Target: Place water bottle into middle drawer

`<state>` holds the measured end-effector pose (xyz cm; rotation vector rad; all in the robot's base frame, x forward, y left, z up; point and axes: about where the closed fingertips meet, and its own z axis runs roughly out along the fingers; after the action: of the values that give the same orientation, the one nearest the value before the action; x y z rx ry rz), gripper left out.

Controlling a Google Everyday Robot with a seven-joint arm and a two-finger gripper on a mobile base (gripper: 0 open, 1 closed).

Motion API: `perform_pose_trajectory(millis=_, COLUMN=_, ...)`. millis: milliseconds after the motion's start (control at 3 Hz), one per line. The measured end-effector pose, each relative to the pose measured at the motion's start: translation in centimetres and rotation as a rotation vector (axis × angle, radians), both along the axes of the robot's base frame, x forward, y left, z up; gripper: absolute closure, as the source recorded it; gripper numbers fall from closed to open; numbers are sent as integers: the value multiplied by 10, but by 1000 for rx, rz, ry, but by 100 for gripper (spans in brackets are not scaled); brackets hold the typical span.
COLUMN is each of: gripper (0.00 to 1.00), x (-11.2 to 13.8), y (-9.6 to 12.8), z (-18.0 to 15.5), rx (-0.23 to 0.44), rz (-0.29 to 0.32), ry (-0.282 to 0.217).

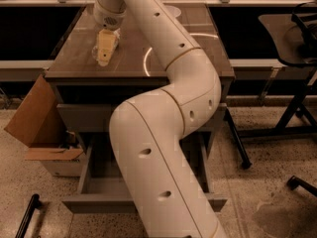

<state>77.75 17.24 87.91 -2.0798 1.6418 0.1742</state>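
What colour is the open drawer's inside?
The drawer is grey inside, per the camera view. The gripper is up at the water bottle on the desktop.

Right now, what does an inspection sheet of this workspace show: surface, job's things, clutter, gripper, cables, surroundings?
Surface: brown tabletop, with a curved light reflection on it.
Job's things: water bottle on the tabletop, at the gripper; open drawer below a shut one, bottle not in it.
Clutter: pale round object at the far edge, partly hidden by the arm.
Gripper: gripper down at the bottle on the tabletop.
Cables: nothing seen.
Surroundings: cardboard box on the floor beside the drawers; chair on the other side.
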Motion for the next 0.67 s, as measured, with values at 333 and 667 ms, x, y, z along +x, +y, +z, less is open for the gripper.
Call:
perform_pose_trajectory(millis=333, gripper=0, x=2, y=0, z=-18, rx=-58, rz=-26, ry=18)
perform_pose_trajectory(millis=667, gripper=0, x=6, y=-5, z=-30, rx=-89, rz=-52, ry=30)
